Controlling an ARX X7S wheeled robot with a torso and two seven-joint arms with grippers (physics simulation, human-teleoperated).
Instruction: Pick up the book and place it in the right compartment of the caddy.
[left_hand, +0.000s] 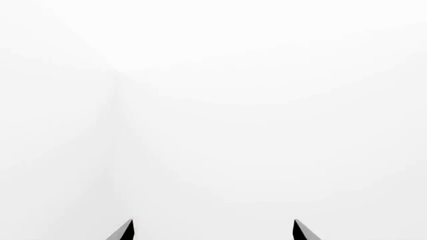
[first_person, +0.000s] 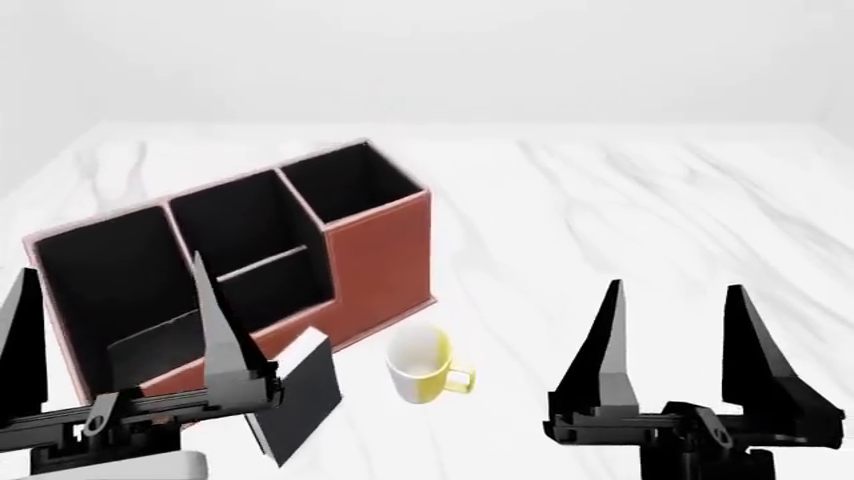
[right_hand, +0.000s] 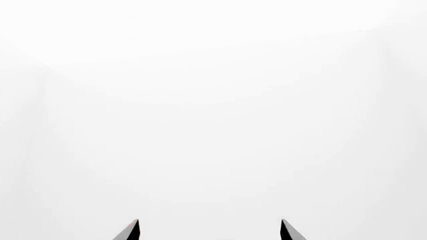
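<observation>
The reddish-brown caddy (first_person: 380, 265) with black interior stands diagonally on the white marble table. Its right compartment (first_person: 350, 180) is the tall, square-mouthed section at the far end. The book (first_person: 300, 400), a thin dark slab with a white edge, stands tilted in front of the caddy's low front wall. It is just right of my left gripper (first_person: 114, 300), whose finger partly covers it. That gripper is open and holds nothing. My right gripper (first_person: 674, 290) is open and empty, well right of the book. Both wrist views show only blank white beyond the left gripper (left_hand: 213, 230) and right gripper (right_hand: 208, 230).
A white-and-yellow mug (first_person: 424, 368) stands upright on the table (first_person: 627, 200), between the book and my right gripper, near the caddy's front corner. The caddy's split middle section (first_person: 247, 240) and wide lower section (first_person: 107, 290) lie left of the right compartment.
</observation>
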